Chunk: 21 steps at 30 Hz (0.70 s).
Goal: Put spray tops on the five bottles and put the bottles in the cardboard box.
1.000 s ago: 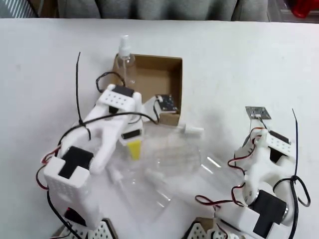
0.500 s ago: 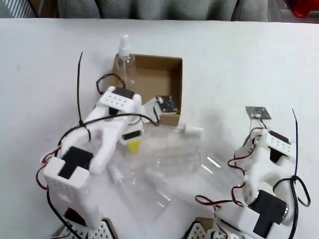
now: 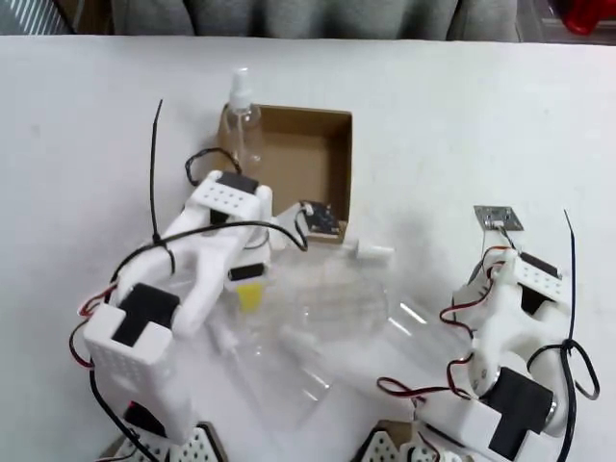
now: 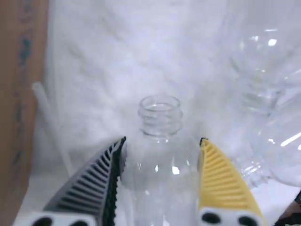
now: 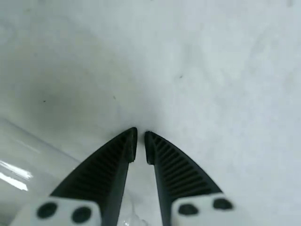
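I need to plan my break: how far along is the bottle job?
Done: one capped bottle stands in a far corner of the cardboard box. In hand: the left pincer grips an uncapped bottle; the right pincer is shut and empty. Left: clear bottles lying on the table and a loose spray top beside the box.

The bottle (image 4: 160, 160) was clear, glossy plastic with a threaded neck. The left hand (image 4: 162, 141) had ribbed matt plastic fingers (image 4: 89, 188), one grey and one yellow; the right hand (image 5: 140, 133) had ribbed black ones. The box (image 3: 298, 159) was matt brown cardboard, the desk (image 3: 462, 115) white and matt.
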### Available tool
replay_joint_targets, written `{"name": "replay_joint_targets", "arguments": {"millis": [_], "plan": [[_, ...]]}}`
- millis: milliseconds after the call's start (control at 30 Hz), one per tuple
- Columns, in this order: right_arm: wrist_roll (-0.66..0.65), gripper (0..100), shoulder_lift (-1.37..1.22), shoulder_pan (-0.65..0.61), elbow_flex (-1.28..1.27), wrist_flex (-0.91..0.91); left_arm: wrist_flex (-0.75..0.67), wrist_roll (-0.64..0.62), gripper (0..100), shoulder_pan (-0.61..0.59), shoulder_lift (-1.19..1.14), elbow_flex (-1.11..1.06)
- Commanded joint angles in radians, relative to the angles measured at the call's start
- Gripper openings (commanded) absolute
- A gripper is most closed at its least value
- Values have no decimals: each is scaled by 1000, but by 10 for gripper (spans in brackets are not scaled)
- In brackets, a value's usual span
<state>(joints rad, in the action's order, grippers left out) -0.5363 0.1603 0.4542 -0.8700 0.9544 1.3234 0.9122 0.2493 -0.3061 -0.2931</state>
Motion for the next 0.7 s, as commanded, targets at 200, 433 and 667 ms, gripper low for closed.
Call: {"name": "replay_joint_targets", "arguments": {"millis": [200,433,667], "plan": [[5,16,-4,-16,37,12,48,12,20,24,96,-6],[5,16,-4,-18,37,12,72,3,22,16,384,-115],[5,16,-4,-18,37,12,72,2,22,-54,567,-269]]}}
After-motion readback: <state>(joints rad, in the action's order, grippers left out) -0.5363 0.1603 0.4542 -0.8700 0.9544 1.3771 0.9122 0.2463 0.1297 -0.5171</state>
